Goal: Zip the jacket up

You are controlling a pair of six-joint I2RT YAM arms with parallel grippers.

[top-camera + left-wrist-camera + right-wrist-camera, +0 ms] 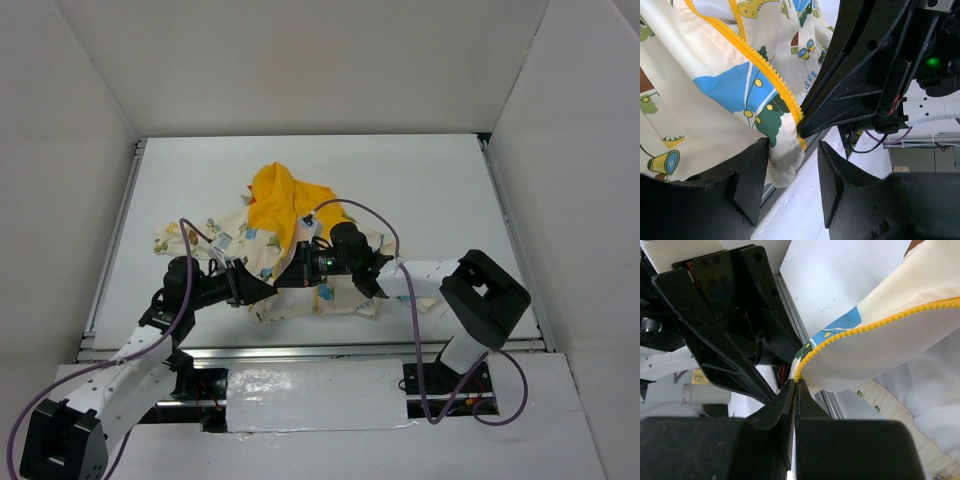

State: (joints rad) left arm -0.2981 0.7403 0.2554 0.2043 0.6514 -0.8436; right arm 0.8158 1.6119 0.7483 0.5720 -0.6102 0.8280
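Jacket: one small cream hooded jacket (262, 243), printed figures, lying on the white table (420, 180).
Grippers: two. The left gripper (790, 186) is parted around the hem; the right gripper (794, 391) pinches the yellow zipper edge (880, 322).

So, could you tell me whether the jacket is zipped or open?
Open at the hem: the jacket shows one unjoined row of zipper teeth, its end pinched by the right claw.

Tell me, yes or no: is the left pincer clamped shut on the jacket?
No: the left pincer stands open, its fingers well apart, and the jacket corner only hangs loose at the gap.
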